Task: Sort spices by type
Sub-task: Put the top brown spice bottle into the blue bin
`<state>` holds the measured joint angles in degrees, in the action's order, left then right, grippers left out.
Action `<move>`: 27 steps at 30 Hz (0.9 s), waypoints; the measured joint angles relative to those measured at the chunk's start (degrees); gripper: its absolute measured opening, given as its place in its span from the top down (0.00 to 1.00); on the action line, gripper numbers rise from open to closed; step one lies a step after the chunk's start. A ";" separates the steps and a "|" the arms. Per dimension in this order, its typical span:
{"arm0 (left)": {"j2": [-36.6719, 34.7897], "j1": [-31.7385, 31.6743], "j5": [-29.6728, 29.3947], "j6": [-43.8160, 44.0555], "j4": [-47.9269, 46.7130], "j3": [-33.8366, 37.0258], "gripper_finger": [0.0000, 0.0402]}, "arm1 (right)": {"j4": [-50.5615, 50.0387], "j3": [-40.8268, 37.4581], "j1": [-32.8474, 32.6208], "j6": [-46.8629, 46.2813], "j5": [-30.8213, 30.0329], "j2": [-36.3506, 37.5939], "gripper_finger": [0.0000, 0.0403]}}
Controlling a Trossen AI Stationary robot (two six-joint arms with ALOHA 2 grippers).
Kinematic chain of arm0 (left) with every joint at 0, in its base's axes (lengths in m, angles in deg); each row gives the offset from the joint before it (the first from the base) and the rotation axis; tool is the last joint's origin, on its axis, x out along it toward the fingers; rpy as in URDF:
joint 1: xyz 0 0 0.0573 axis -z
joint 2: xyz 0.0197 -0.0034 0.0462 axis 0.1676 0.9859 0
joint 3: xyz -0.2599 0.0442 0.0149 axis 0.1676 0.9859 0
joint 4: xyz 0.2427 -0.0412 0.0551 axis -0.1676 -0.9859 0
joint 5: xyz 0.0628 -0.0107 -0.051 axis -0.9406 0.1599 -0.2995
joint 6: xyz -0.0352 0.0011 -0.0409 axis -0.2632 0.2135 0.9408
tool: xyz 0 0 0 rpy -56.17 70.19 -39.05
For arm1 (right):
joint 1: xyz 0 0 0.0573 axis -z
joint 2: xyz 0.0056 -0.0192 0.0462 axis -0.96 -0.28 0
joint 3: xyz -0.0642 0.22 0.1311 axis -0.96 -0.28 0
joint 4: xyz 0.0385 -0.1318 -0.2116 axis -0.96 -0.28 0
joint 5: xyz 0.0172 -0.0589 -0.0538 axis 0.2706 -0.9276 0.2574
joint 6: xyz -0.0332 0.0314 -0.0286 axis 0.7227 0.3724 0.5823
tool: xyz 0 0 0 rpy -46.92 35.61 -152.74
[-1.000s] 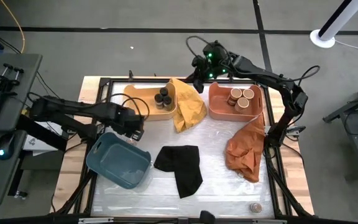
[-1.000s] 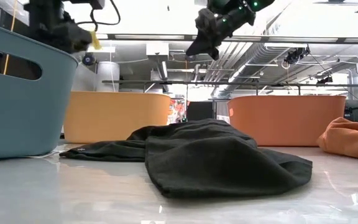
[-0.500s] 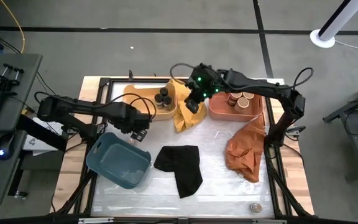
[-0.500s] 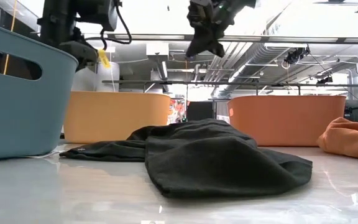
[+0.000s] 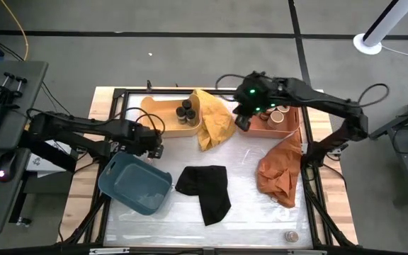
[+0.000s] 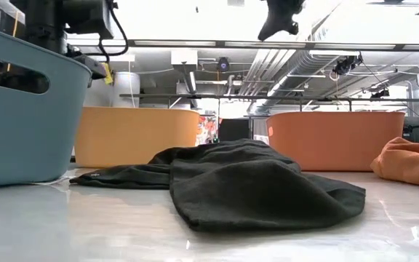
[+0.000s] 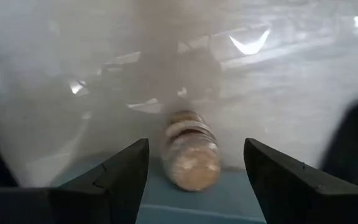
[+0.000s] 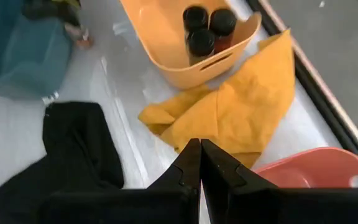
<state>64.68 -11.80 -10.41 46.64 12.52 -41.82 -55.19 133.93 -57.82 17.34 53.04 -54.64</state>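
1. High view: the sorting shows in the trays — three black-lidded small spice jars (image 5: 184, 112) stand together in the yellow plastic tray (image 5: 163, 106) at the far left, and tan wood-lidded spice jars (image 5: 280, 113) sit in the coral plastic tray (image 5: 292, 126) at the far right. The right gripper (image 5: 241, 120) hangs over that tray's left rim, beside the crumpled yellow cloth (image 5: 214, 119). The left gripper (image 5: 156, 147) sits at the far edge of the blue plastic tray (image 5: 137, 183).
2. Low view: the black cloth (image 6: 246, 182) and tray walls are plain; no jars visible.
3. Left wrist view: the fingers stand apart around a tan-lidded jar lying on its side (image 7: 189, 155), at the blue tray's rim — probably lined up for a grasp.
4. Right wrist view: the right gripper's fingers (image 8: 188, 168) are pressed together, holding nothing.
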 joint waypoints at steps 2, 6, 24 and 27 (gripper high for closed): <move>0.90 0.52 1.21 -0.07 1.65 0.00 0.39 | 0.05 0.00 0.20 -0.07 -0.13 1.85 1.00; 4.67 0.87 1.94 -1.83 3.83 0.00 0.39 | -0.68 0.00 0.10 -0.24 -1.84 4.54 1.00; 11.93 2.34 3.56 -1.79 3.61 0.00 0.42 | -1.97 0.00 0.09 -0.40 -3.57 5.65 1.00; 11.93 1.95 3.08 -2.75 3.61 0.00 0.51 | -1.96 0.00 0.09 -1.07 -3.59 5.62 1.00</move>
<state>76.61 -9.85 -7.34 43.89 16.13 -41.82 -57.15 133.93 -57.73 16.27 49.46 -49.01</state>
